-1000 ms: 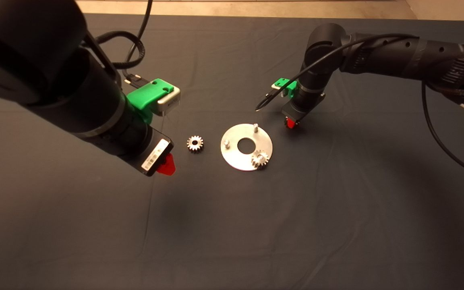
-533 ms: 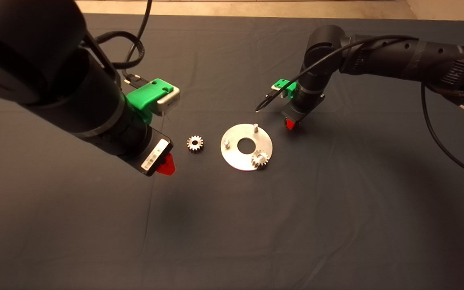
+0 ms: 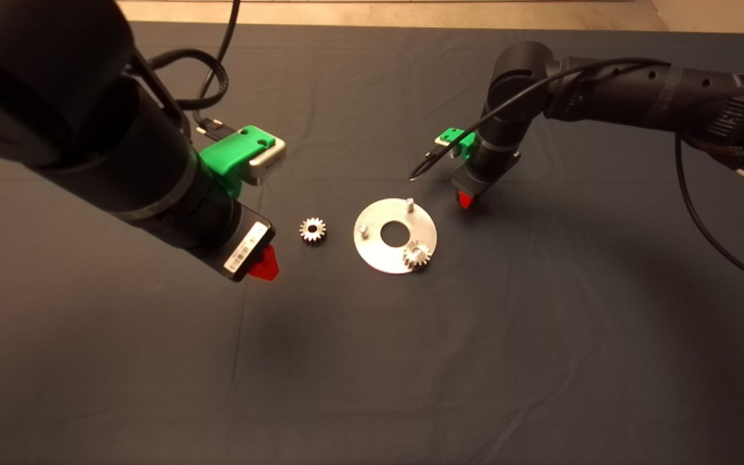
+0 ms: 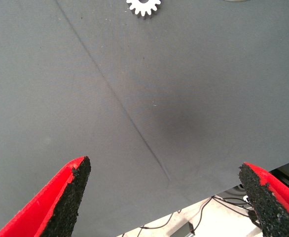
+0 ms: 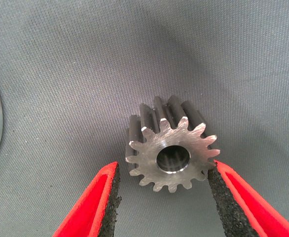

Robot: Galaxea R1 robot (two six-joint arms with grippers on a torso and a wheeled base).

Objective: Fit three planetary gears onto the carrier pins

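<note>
The right gripper (image 5: 162,197) is lowered to the mat (image 3: 372,361) just beside the carrier disc (image 3: 378,258), its fingers (image 5: 102,200) spread around a planetary gear (image 5: 171,150) that lies between the pads. One pad is seen touching the teeth, while a clear gap is left at the other, so the gear is judged not yet clamped. For a sound grasp, the gear should be centred between the pads and the closing made gently, so that it is not pushed sideways or tipped; its bore should be kept upright for the later drop onto a pin.

On the disc, one gear (image 3: 416,254) is already seated on a pin, and two carrier pins (image 3: 410,203) are left bare. A third gear (image 3: 312,229) lies on the mat ahead of the left gripper (image 4: 166,192), well apart from its fingers, which are held wide open and empty.
</note>
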